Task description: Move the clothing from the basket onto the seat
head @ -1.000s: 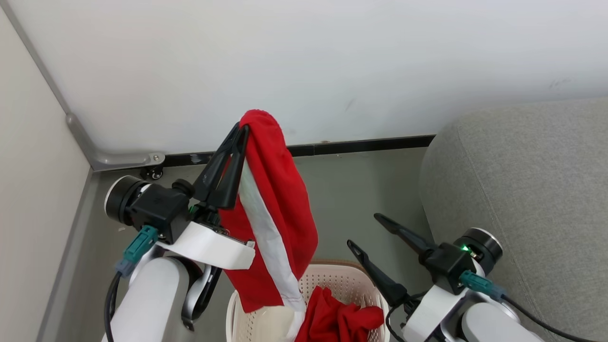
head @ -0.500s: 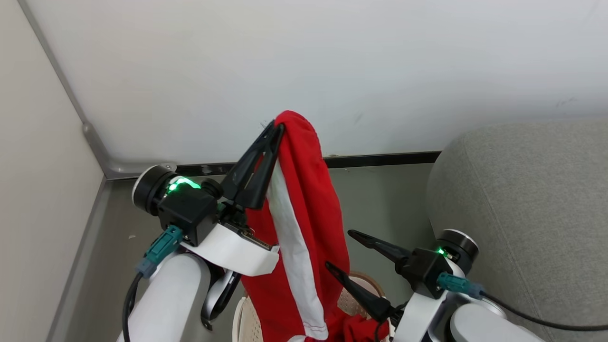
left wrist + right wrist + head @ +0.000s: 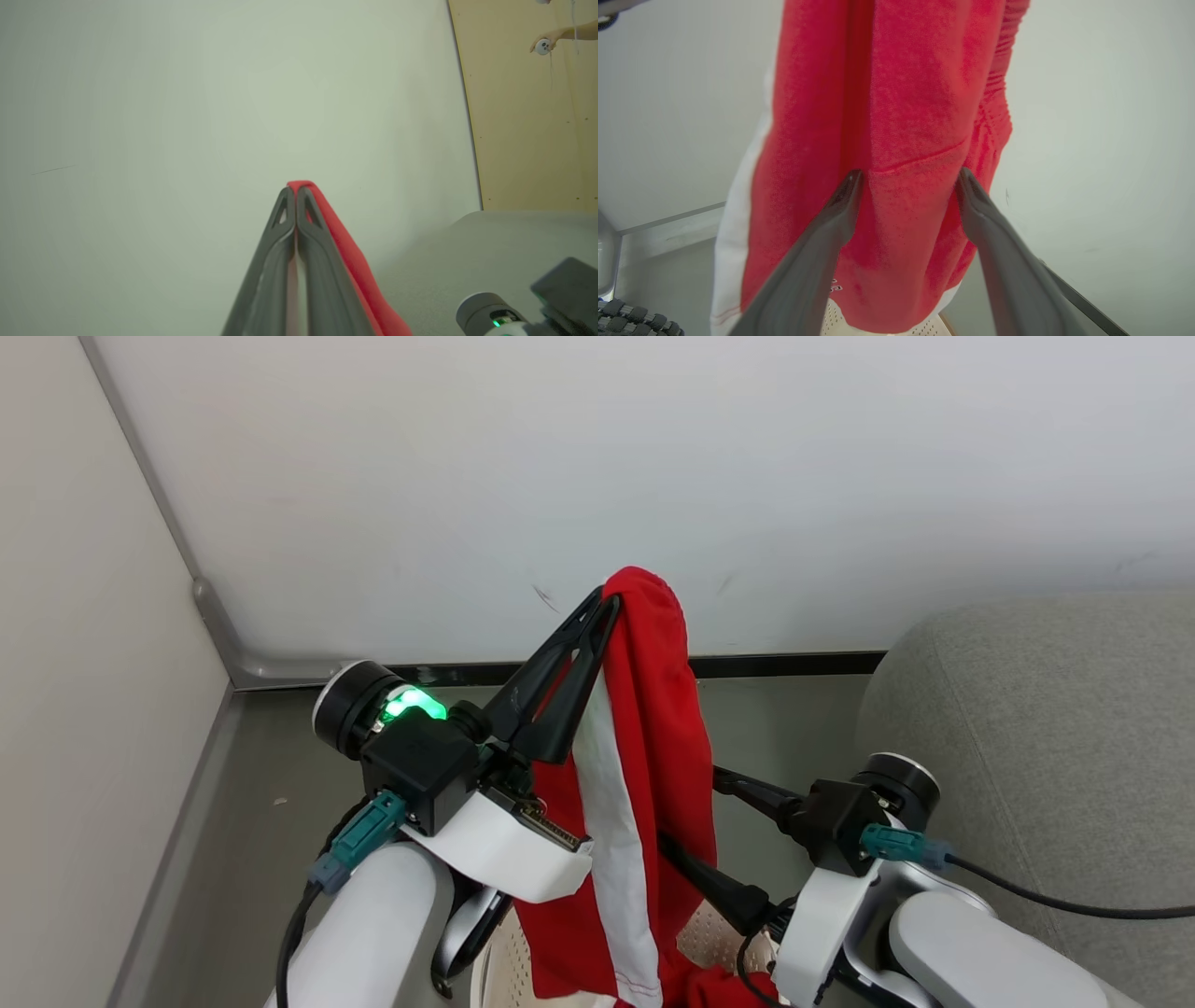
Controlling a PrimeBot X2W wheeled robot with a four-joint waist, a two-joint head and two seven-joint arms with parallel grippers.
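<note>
Head view has the left claw (image 3: 611,602) pinched shut on the top fold of the bright red soft garment with a white stripe (image 3: 653,709), which hangs clear above the cream-white perforated plastic basket (image 3: 707,938). A second ago the right claw (image 3: 909,173) stood apart from the hanging cloth. Now its fingers, spread wide, straddle the lower part of the cloth without closing on it. The garment has also come nearer the large light grey upholstered sofa (image 3: 1046,728), though the camera has swung too. This looks like the start of a handover from the left claw to the right. One plain red garment (image 3: 724,987) lies in the basket, so at least one more trip remains.
</note>
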